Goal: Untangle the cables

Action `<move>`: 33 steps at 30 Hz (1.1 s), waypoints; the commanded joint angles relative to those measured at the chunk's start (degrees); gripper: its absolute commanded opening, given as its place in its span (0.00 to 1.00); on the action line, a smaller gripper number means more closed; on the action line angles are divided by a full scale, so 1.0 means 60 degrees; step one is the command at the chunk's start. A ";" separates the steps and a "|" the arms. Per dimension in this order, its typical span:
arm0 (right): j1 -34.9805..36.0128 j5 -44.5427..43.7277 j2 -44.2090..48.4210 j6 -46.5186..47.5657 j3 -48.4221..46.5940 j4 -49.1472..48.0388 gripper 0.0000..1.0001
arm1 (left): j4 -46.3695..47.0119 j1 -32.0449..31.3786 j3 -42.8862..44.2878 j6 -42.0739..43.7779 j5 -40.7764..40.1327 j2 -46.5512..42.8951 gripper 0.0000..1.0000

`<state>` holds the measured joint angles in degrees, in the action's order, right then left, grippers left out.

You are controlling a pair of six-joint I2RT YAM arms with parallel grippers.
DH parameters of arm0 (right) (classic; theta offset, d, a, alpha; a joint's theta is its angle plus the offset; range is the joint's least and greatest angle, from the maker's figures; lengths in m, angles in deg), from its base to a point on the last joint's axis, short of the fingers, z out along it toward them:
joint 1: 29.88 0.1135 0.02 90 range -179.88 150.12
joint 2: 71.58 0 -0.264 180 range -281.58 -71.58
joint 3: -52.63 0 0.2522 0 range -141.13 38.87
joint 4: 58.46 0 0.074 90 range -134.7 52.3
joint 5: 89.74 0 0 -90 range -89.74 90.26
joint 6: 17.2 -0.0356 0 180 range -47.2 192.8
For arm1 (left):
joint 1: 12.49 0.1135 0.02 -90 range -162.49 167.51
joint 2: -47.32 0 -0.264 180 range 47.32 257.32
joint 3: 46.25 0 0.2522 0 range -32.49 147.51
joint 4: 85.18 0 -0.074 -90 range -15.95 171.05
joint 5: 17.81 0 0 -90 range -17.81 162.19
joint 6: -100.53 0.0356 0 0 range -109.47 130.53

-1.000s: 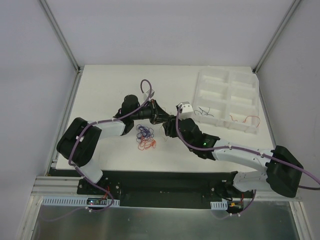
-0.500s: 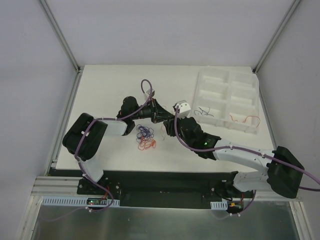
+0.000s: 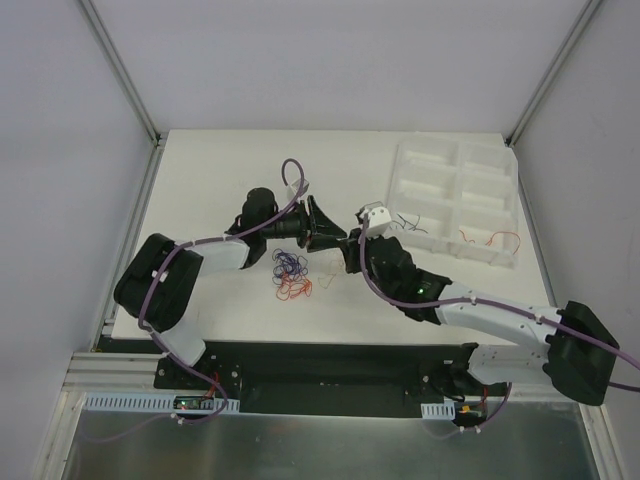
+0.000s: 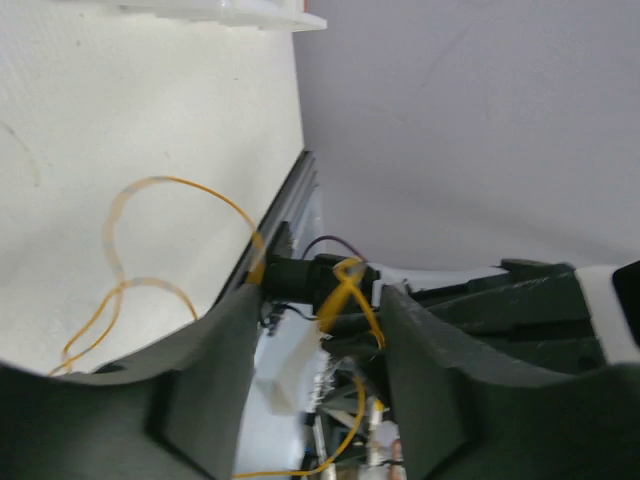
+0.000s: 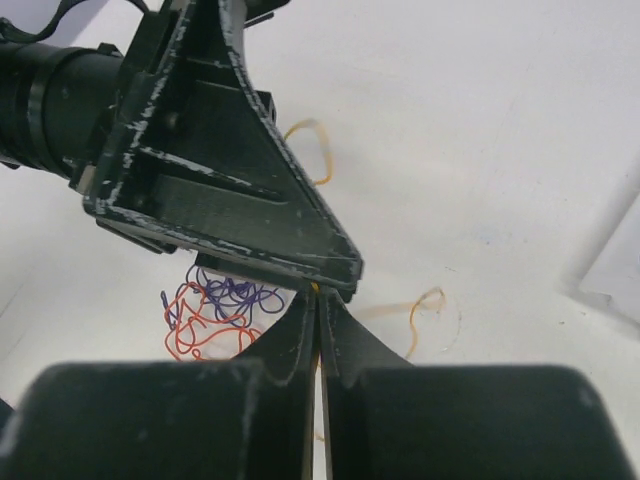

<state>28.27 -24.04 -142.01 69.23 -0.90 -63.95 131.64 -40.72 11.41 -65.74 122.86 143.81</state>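
Observation:
The cables lie left of centre on the table: a purple curl and a red-orange curl, seen as one loose tangle in the right wrist view. A thin yellow cable trails over the table and rises to the two gripper tips, which meet. My right gripper is shut, with a bit of yellow cable pinched at its tip. My left gripper stands open right against it, and the yellow strand passes freely between its fingers.
A white compartmented tray sits at the back right. It holds a black wire and a red-orange wire. White walls with metal posts enclose the table; its left edge has a rail.
The left gripper has opened and let go of the yellow cable. The right gripper has shut on it at the same spot, and its wrist has shifted slightly right.

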 commanded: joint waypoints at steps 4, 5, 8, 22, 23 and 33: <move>-0.0609 -0.0141 0.1791 -0.0386 0.0782 -0.0177 0.00 | -0.3739 0.0178 0.0944 0.3407 -0.0329 -0.1432 0.63; -0.0769 -0.0140 0.1996 -0.0415 0.0856 -0.0046 0.00 | -0.4251 0.0193 0.1061 0.3758 -0.0534 -0.1520 0.65; -0.1442 0.0063 0.2553 -0.0532 0.0871 0.0598 0.00 | -0.4959 0.0368 0.1136 0.4200 -0.0930 -0.1725 0.66; -0.3451 0.3035 0.2658 -0.2273 0.0166 0.2916 0.00 | -0.5399 0.0691 0.1633 0.5299 -0.0420 -0.2049 0.67; -0.3451 0.3256 0.2570 -0.2696 0.0386 0.2784 0.00 | -0.5428 0.0619 0.1735 0.5372 -0.0274 -0.1947 0.65; -0.3569 0.7167 0.0988 -0.3229 0.1297 -0.0893 0.00 | -0.5633 0.0193 0.2014 0.5563 0.0123 -0.1492 0.70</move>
<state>7.13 7.63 -134.69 50.69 9.11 -57.43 97.76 -39.19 21.38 -34.37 120.92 133.60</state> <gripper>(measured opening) 0.009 0.689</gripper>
